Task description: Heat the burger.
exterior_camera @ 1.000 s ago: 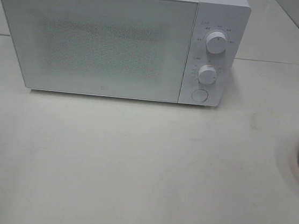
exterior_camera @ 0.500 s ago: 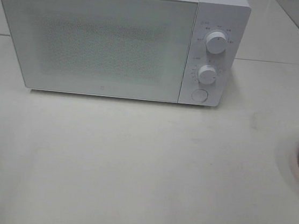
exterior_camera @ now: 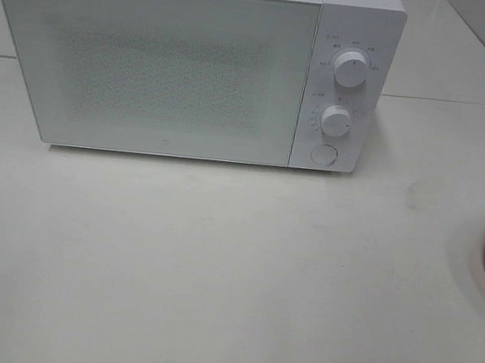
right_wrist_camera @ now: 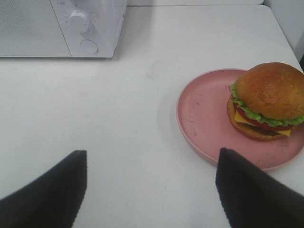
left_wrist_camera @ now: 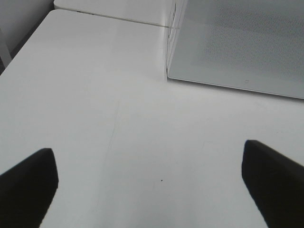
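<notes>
Hovering with jaws apart and empty: left gripper [left_wrist_camera: 149,190] near the microwave [exterior_camera: 195,62] door, right gripper [right_wrist_camera: 152,190] just short of the pink plate [right_wrist_camera: 204,118]. Sitting toward the plate's far rim, well apart from the microwave: the burger [right_wrist_camera: 267,100]. Risking a squashed bun or shifting layers, plus a sliding plate. Microwave door staying shut. Showing a bare white surface [exterior_camera: 214,275], microwave behind.

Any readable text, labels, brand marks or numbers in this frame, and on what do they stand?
None can be read.
Microwave control panel: small grey markings ring the upper dial and the lower dial; too small and blurred to read.
Door, low centre: a tiny mark, perhaps a logo; unreadable.
Burger, pink plate, table: no text.
</notes>
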Motion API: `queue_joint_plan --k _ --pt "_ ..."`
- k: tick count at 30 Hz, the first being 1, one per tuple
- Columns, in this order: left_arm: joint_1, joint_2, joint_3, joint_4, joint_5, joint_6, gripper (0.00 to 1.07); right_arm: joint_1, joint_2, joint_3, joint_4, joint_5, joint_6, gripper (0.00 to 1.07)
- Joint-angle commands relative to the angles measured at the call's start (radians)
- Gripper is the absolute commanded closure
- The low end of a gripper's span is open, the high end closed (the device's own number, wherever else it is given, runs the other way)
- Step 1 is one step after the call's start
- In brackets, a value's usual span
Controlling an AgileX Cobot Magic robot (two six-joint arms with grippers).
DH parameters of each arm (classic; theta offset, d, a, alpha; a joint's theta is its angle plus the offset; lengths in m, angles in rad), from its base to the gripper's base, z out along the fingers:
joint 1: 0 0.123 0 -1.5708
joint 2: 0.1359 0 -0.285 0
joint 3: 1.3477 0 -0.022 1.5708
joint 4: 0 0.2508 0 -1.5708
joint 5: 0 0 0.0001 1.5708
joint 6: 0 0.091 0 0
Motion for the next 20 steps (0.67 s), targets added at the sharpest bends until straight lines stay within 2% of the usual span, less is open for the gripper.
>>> queue_joint_plan --k 1,20 --pt "0.004 -0.026 0.000 -0.007 -0.011 0.001 0.09 -0.003 -0.023 0.002 -0.007 0.001 0.001 0.33" --pt "0.004 -0.026 0.000 -0.005 -0.011 0.001 0.09 -0.003 -0.018 0.002 -0.007 0.001 0.001 0.33"
